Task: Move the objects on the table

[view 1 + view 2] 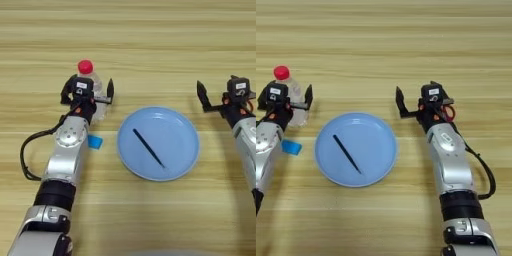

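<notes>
Here the left gripper (pixel 88 95) sits at the water bottle (pixel 95 85), with its two black fingers spread wide, one on each side of the clear body; I cannot tell if they touch it. The bottle stands upright on the table (pixel 150 30), with its red cap (pixel 85 66) on top. The thin black stick (pixel 148 147) lies slanted inside the blue plate (pixel 185 131). The right gripper (pixel 418 102) rests right of the plate, fingers open and holding nothing. A small blue piece (pixel 95 142) lies beside the left arm.
</notes>
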Robot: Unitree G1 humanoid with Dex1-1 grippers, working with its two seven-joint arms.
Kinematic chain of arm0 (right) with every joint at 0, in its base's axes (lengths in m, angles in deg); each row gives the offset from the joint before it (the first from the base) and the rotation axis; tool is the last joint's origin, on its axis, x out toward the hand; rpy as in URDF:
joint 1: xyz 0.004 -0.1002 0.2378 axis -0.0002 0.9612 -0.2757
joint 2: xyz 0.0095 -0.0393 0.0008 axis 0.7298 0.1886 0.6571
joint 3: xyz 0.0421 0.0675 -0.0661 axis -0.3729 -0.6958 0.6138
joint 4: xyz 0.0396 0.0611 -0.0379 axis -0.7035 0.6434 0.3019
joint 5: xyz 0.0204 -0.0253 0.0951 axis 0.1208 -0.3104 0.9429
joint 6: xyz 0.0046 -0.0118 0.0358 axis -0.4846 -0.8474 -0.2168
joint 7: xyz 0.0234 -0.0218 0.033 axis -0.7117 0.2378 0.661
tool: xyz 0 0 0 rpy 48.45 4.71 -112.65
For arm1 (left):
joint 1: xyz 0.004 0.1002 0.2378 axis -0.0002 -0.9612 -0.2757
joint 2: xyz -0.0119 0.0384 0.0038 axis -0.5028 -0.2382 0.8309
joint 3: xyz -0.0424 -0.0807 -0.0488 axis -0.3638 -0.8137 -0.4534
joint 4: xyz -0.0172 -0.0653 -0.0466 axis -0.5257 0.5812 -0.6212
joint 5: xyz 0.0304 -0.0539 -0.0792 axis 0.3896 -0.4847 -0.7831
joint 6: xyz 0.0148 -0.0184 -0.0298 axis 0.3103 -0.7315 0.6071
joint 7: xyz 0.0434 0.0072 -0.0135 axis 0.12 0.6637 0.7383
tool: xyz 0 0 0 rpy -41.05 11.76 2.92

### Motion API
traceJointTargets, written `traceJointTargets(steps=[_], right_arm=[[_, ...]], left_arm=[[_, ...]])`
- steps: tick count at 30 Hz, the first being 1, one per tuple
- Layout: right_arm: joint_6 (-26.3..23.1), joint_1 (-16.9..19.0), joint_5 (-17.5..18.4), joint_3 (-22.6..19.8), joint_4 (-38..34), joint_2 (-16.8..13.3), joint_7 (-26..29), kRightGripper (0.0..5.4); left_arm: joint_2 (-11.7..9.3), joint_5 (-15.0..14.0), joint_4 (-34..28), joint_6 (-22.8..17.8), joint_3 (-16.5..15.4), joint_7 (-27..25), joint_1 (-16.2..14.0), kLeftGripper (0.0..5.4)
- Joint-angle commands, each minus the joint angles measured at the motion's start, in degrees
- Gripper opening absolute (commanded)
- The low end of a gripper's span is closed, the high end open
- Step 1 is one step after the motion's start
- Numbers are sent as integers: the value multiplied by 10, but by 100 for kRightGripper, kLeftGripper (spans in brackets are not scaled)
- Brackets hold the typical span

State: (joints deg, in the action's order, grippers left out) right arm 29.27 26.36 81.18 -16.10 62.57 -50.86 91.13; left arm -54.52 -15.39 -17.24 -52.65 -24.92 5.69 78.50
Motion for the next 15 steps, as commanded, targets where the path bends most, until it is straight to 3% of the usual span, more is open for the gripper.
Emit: traceJointTargets(steps=[1,15], right_arm=[[-10,4,-2,0,-8,-1,-2,540],[-8,4,-1,-2,-3,-2,0,540]], left_arm=[[2,-5,-18,18,-2,-5,7,536],[6,-11,-43,44,-5,-8,9,536]])
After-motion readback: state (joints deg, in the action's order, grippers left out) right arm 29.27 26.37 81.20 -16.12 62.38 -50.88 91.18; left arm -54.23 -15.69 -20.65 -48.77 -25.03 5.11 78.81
